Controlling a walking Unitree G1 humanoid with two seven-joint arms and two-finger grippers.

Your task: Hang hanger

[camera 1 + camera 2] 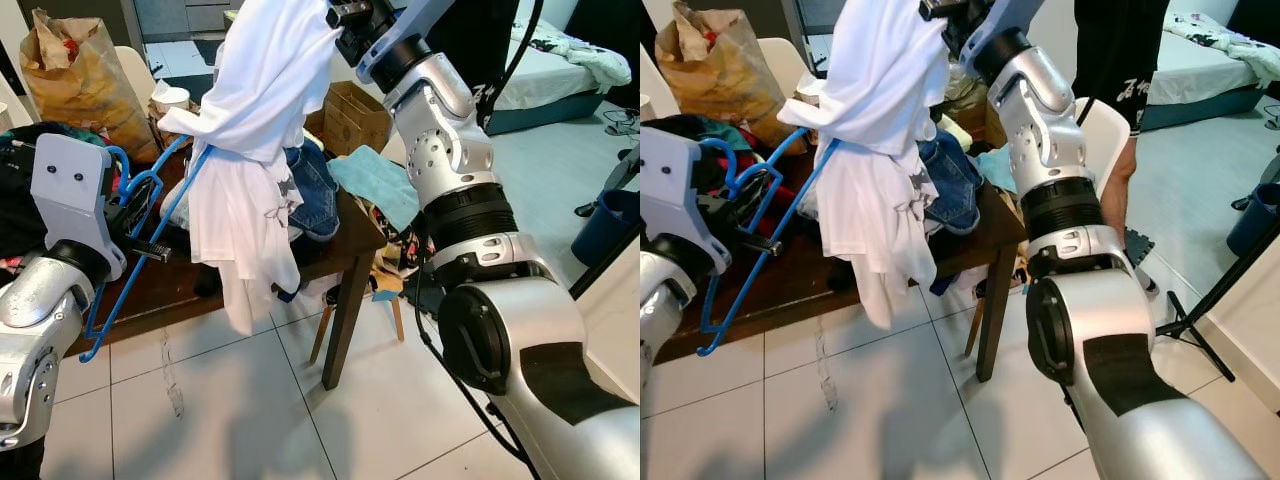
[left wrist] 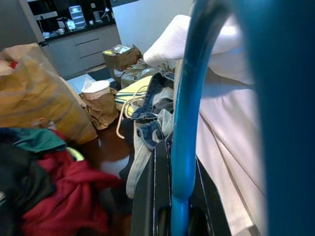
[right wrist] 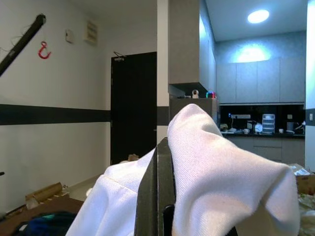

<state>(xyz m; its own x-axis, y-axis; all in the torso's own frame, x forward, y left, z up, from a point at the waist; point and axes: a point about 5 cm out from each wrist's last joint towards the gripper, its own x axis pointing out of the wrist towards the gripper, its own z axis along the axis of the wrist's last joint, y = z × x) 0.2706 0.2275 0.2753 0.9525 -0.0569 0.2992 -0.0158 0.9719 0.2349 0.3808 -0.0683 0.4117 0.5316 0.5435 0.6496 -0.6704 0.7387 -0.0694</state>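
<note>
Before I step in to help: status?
Left gripper shut on blue hanger. Right gripper holds white shirt up. Clothes pile crowds table.

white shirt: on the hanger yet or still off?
Partly on. One end of the blue hanger, held by the left gripper, runs under the white shirt, which hangs bunched from the raised right gripper.

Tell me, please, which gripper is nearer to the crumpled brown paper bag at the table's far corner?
Left. The left gripper, shut on the blue plastic hanger, sits below the crumpled brown paper bag; the right gripper holds the white shirt up, well off to the right.
</note>
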